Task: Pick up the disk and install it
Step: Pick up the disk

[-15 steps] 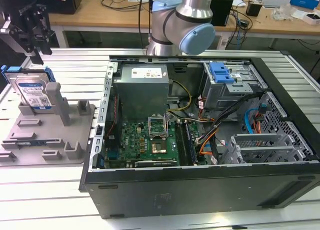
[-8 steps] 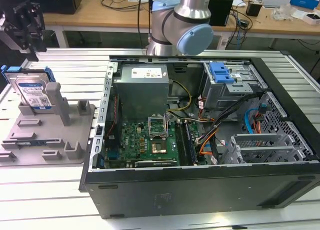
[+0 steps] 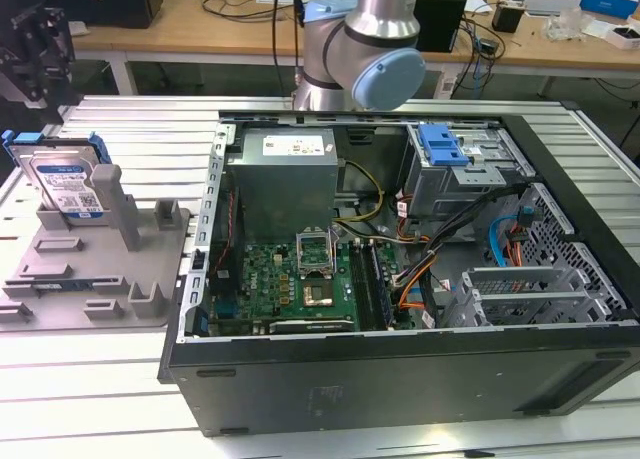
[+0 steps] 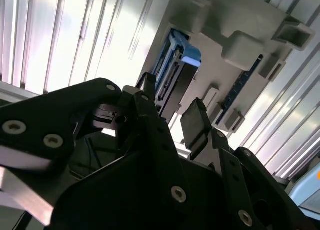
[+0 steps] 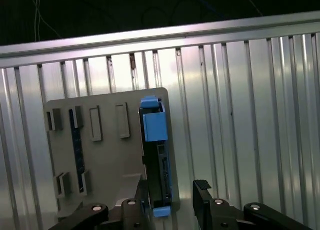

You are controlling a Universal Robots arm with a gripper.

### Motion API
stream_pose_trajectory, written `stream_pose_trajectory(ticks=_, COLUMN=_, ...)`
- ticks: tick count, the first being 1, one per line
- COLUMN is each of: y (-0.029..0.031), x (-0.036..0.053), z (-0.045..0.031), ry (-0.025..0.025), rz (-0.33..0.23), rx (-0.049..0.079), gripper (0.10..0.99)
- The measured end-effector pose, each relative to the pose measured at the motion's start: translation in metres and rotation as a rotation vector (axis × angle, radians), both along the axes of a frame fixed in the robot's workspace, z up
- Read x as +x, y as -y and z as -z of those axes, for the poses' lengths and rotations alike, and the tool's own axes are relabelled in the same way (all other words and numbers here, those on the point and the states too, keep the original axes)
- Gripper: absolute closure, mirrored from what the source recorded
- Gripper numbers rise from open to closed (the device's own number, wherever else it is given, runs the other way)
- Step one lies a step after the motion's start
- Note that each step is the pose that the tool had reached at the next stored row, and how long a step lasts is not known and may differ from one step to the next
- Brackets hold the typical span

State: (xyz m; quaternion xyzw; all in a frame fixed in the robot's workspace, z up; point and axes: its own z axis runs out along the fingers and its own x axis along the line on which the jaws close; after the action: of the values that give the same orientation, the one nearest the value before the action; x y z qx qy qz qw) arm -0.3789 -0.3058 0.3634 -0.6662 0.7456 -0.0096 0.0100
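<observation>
the disk [image 3: 68, 184], silver metal with a white-and-blue label in a blue carrier, stands on edge in the grey holder [image 3: 100, 274] at the exterior view's left, beside the open case [image 3: 400, 384]. the gripper [image 5: 171, 189] hangs over it, fingers apart, holding nothing.

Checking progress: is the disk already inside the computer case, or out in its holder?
Out: the disk stands on edge in the grey holder, beside the open computer case.
</observation>
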Motion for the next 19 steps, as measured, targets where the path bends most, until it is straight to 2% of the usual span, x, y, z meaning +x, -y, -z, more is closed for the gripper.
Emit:
stream_pose_trajectory(ticks=6, y=-0.0009, x=-0.0166, z=0.0028, ry=-0.0018, rz=-0.013, rx=-0.001, gripper=0.604)
stream_pose_trajectory(ticks=8, y=-0.0009, x=-0.0227, z=0.0047, ry=-0.0046, rz=-0.021, rx=-0.002, gripper=0.604)
stream_pose_trajectory(ticks=15, y=-0.0009, x=-0.0343, z=0.0118, ry=-0.0208, rz=-0.043, rx=-0.002, gripper=0.604)
stream_pose_trajectory(ticks=18, y=0.0024, x=-0.0352, z=0.0142, ry=-0.0309, rz=-0.048, rx=-0.002, gripper=0.604)
stream_pose_trajectory(ticks=19, y=0.0054, x=-0.0352, z=0.0155, ry=-0.0346, rz=-0.049, rx=-0.002, gripper=0.604)
